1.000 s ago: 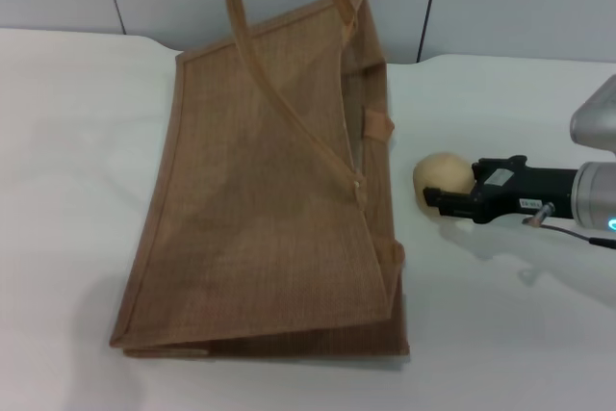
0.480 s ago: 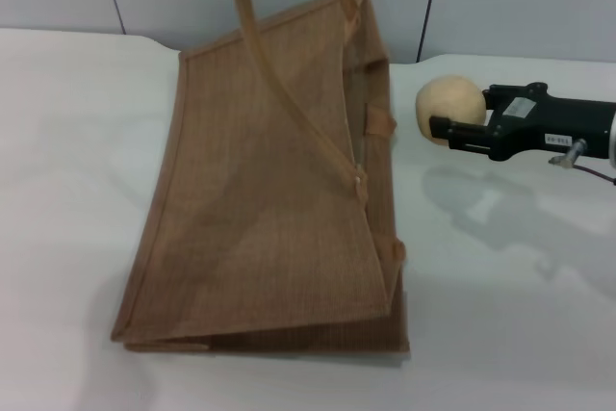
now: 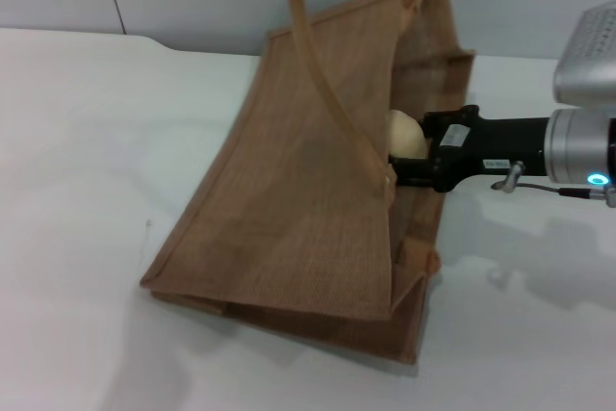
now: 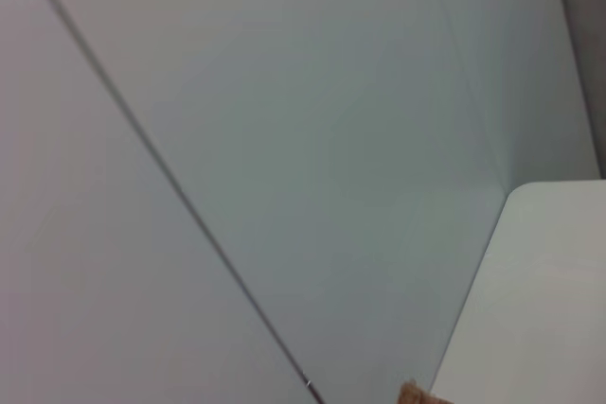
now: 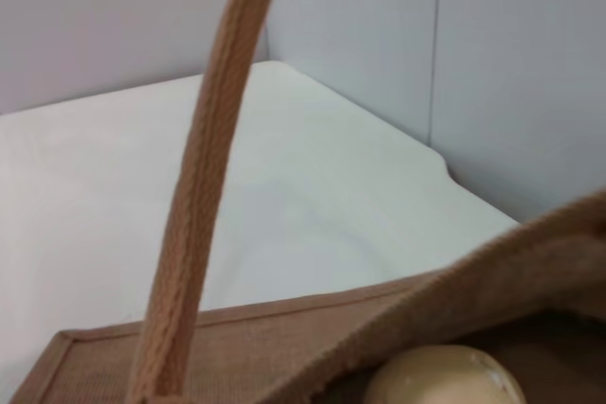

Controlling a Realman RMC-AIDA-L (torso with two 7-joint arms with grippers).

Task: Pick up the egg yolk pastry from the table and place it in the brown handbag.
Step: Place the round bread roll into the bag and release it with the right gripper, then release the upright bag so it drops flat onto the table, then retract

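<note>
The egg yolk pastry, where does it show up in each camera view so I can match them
Head view: the egg yolk pastry sits in the bag's opening, held at the tip of the right end effector.
Left wrist view: not in it.
Right wrist view: at the lower edge, under the bag's rim.
Shared landmark: the brown handbag.

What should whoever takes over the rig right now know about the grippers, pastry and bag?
Right gripper: shut on the pastry, reaching in through the bag's open mouth from the robot's right.
Left gripper: not in view; its wrist camera shows only wall and a table corner. The bag's handles run up out of the head view.
Pastry: off the table, at the bag's mouth between its two sides, held, not released.
Done: pick-up and carry to the bag.
Left: push a little deeper, open the fingers, then pull the right arm out without catching the near handle.
</note>
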